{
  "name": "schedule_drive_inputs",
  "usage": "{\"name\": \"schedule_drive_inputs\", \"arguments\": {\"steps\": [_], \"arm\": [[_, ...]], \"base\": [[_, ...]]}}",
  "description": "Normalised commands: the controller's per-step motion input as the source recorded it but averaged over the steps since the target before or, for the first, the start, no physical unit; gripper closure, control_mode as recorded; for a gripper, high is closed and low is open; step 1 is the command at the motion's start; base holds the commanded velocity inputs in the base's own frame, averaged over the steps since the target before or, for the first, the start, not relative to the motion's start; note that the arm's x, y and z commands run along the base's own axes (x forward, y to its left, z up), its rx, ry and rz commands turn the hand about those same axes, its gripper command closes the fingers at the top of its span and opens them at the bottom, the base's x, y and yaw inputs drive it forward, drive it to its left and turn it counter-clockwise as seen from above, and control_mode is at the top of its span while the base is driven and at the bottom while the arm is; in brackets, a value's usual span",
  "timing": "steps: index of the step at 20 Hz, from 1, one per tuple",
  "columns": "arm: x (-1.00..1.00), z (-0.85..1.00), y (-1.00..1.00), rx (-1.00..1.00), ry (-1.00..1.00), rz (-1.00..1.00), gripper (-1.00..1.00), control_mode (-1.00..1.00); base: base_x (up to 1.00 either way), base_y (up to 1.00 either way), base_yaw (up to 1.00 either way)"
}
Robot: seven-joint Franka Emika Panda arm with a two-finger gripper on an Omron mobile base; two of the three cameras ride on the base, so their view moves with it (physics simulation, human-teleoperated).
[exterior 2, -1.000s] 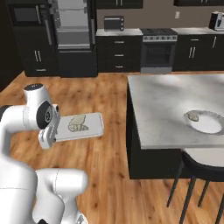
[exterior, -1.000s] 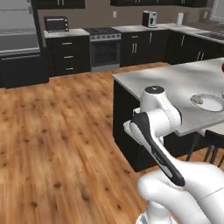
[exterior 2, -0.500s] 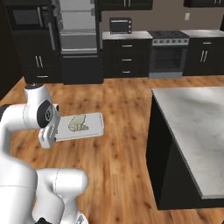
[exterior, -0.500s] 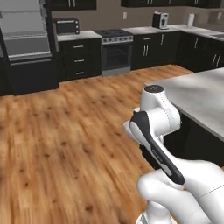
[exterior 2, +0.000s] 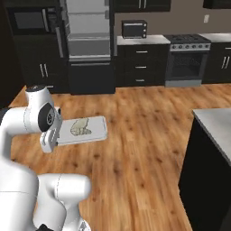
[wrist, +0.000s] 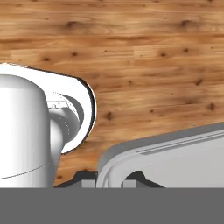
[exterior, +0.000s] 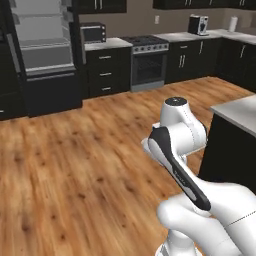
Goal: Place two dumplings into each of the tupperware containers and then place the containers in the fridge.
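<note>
Right base view: fridge (exterior 2: 88,43) now nearer, container (exterior 2: 85,130) still held.

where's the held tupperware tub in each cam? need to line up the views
Left base view: the shallow pale rectangular plastic tupperware container is hidden behind the white arm.
Right base view: the tub sits left of centre, held out level over the wood floor, dumplings inside.
Hand view: its rim fills the lower right, at the shut gripper.
Shared landmark: open fridge ahead.
</note>
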Motion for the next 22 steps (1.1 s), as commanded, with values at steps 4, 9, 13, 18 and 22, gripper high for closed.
{"name": "schedule_drive_inputs", "arguments": {"steps": [4, 9, 13, 18, 22], "arm": [[0.00, 0.00, 0.00, 0.00, 0.00, 0.00, 1.00, 1.00], [0.00, 0.00, 0.00, 0.00, 0.00, 0.00, 1.00, 1.00], [0.00, 0.00, 0.00, 0.00, 0.00, 0.00, 1.00, 1.00], [0.00, 0.00, 0.00, 0.00, 0.00, 0.00, 1.00, 1.00], [0.00, 0.00, 0.00, 0.00, 0.00, 0.00, 1.00, 1.00]], "base": [[1.00, 0.96, -0.05], [1.00, 0.73, -0.04], [1.00, 0.51, -0.03], [1.00, 0.16, 0.00], [0.98, 0.10, 0.00]]}}
